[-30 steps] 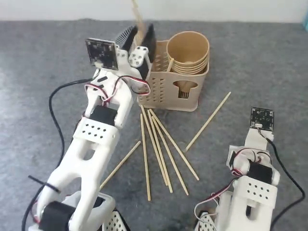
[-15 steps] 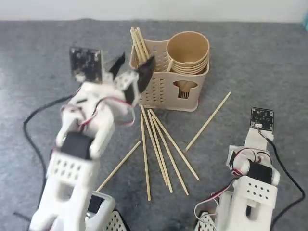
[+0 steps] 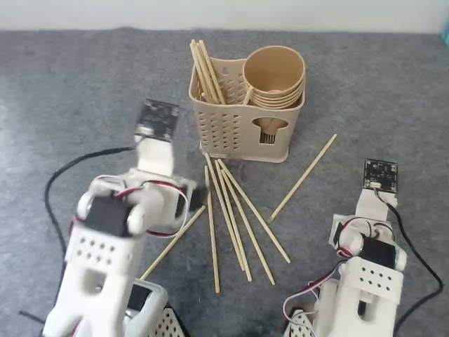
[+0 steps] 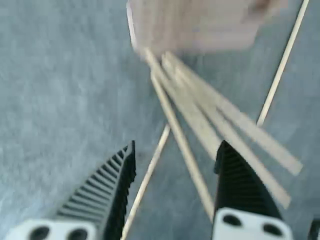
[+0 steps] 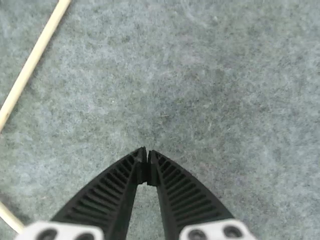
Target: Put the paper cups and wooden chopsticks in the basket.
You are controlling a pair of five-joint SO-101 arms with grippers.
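Jaws of the left gripper (image 4: pixel 176 147) are spread wide and empty. It has drawn back from the basket (image 3: pixel 242 130) and hovers over the loose chopsticks (image 3: pixel 229 210) fanned before the basket. Delivered chopsticks (image 3: pixel 202 63) stand inside the basket beside the stacked paper cups (image 3: pixel 273 70). Right gripper (image 5: pixel 146 152), jaws pressed together, is unmoved, well in front of the basket.

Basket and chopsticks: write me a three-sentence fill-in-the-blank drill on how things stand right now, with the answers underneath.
1. The paper cups stand stacked ____ the basket.
2. The left hand hovers ____, with nothing in it, above the loose chopsticks on the table.
3. The right hand is ____ and empty, close over the grey surface.

Missing words: inside; open; shut
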